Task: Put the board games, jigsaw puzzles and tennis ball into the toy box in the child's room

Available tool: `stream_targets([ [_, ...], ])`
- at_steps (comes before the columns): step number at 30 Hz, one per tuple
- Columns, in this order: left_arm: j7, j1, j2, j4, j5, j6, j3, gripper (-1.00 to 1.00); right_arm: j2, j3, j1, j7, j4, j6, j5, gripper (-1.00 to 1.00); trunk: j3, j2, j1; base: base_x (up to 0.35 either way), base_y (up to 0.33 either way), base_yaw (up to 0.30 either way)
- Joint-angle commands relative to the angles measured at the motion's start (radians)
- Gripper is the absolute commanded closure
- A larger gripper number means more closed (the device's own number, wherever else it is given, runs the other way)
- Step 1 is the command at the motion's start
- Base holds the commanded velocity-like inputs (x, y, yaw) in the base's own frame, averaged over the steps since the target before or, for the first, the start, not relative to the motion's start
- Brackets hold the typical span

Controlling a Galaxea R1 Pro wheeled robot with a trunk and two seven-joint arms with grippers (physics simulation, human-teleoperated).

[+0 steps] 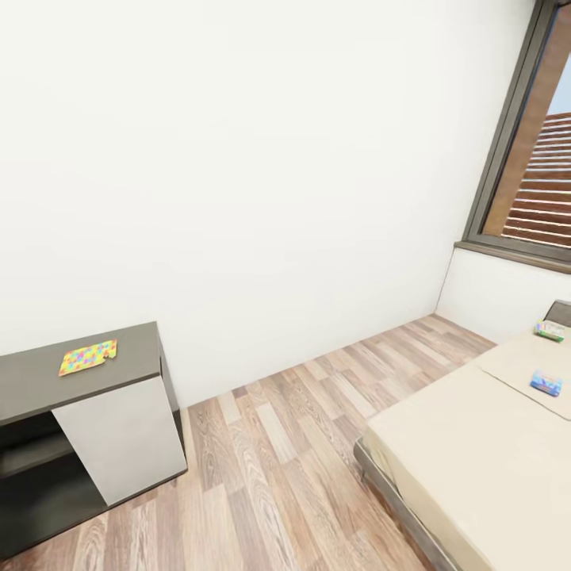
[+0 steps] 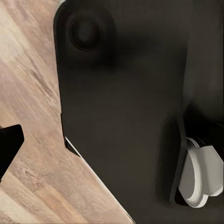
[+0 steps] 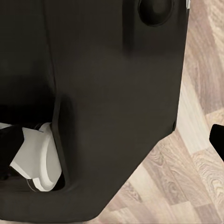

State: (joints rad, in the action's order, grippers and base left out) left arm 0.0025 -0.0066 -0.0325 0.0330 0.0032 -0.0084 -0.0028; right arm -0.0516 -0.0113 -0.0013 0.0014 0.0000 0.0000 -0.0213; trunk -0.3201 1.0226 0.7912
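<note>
Wall [image 1: 238,159]: plain white. Floor [image 1: 270,460]: wood planks in mixed tan and grey-brown grain. Cabinet [image 1: 119,428]: dark grey top and frame, light grey door panel. Jigsaw puzzle [image 1: 88,357]: mosaic of yellow, green, pink and blue pieces. Bed [image 1: 476,452]: cream mattress, thin grey frame edge. Near board game [image 1: 546,383]: blue print. Far board game [image 1: 549,330]: green with white. Window frame [image 1: 507,143]: dark grey, brown slats beyond. Robot base [image 2: 130,102]: matt black, white wheel part.
</note>
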Motion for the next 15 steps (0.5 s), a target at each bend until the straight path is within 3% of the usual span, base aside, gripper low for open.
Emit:
stream_targets([
  [1,0.000,0.000,0.000,0.003,0.000,-0.001,0.000,-1.00,-0.001,-0.001,0.000,0.000,0.000,0.000,-0.002,-1.00,0.002,-0.007,-0.004,0.000,0.000,0.000],
  [15,0.023,-0.006,0.015,0.063,0.001,0.012,0.008,-1.00,-0.008,-0.002,-0.004,-0.001,-0.005,0.012,-0.002,-1.00,0.046,-0.105,-0.058,0.000,0.000,0.000],
])
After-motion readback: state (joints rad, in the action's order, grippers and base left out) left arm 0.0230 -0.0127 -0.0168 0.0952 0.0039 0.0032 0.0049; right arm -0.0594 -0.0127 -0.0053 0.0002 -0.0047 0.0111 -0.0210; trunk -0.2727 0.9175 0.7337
